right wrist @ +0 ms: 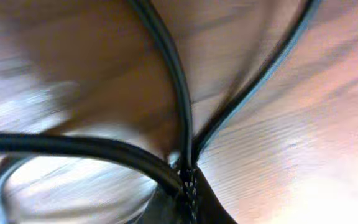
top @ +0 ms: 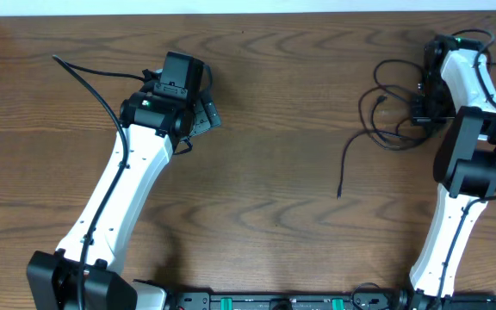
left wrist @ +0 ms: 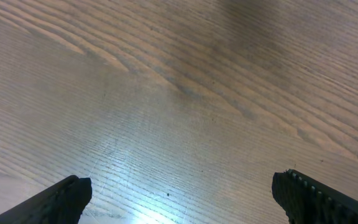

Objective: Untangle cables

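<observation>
Evidently barely untangled, the black cables (top: 384, 120) lie looped at the right of the table (top: 274, 172), pinched in the right gripper (right wrist: 188, 196), while the left gripper (left wrist: 179, 196) hangs spread wide over bare wood.

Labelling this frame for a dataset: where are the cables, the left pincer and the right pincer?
cables (right wrist: 183, 93): right wrist view, on the strand rising from the grip.
left pincer (left wrist: 182, 186): left wrist view, midway between its open fingertips.
right pincer (right wrist: 188, 186): right wrist view, at its shut tips.

Left tool (left wrist: 180, 188) splayed, right (right wrist: 187, 186) seemingly pinched.
</observation>
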Robot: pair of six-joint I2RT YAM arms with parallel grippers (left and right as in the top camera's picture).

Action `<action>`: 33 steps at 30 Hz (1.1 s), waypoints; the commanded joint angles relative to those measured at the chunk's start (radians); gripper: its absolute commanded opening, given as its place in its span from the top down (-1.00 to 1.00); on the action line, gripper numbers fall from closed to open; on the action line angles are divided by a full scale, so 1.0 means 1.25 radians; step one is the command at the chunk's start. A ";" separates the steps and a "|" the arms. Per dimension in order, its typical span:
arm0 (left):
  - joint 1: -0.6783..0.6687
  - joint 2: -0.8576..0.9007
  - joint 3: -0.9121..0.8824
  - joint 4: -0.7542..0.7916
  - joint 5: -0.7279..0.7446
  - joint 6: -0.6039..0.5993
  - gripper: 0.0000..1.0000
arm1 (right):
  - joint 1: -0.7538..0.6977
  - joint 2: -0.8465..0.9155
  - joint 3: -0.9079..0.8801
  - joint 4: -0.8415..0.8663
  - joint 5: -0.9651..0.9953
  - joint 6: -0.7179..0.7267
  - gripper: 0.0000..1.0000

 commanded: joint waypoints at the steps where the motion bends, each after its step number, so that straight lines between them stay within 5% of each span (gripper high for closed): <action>1: 0.003 -0.010 0.006 -0.003 -0.003 -0.010 -1.00 | 0.013 -0.129 -0.005 0.005 -0.198 -0.086 0.71; 2: 0.003 -0.010 0.006 -0.003 -0.003 -0.010 -1.00 | 0.014 -0.146 -0.005 0.006 -0.198 -0.085 0.13; 3: 0.003 -0.010 0.006 -0.002 -0.003 -0.010 -1.00 | 0.013 -0.164 -0.005 0.010 -0.194 -0.085 -0.84; 4: 0.003 -0.010 0.006 -0.003 -0.003 -0.010 -1.00 | 0.013 -0.179 -0.005 0.015 -0.182 -0.083 -0.99; 15: 0.003 -0.010 0.006 -0.003 -0.003 -0.010 -1.00 | 0.012 -0.328 -0.005 0.098 -0.146 -0.022 -0.99; 26: 0.003 -0.010 0.006 -0.003 -0.003 -0.010 -1.00 | 0.017 -0.439 -0.005 0.384 -0.301 -0.020 -0.99; 33: 0.003 -0.010 0.006 -0.003 -0.003 -0.010 -1.00 | 0.045 -0.445 -0.005 0.446 -0.306 -0.031 -0.98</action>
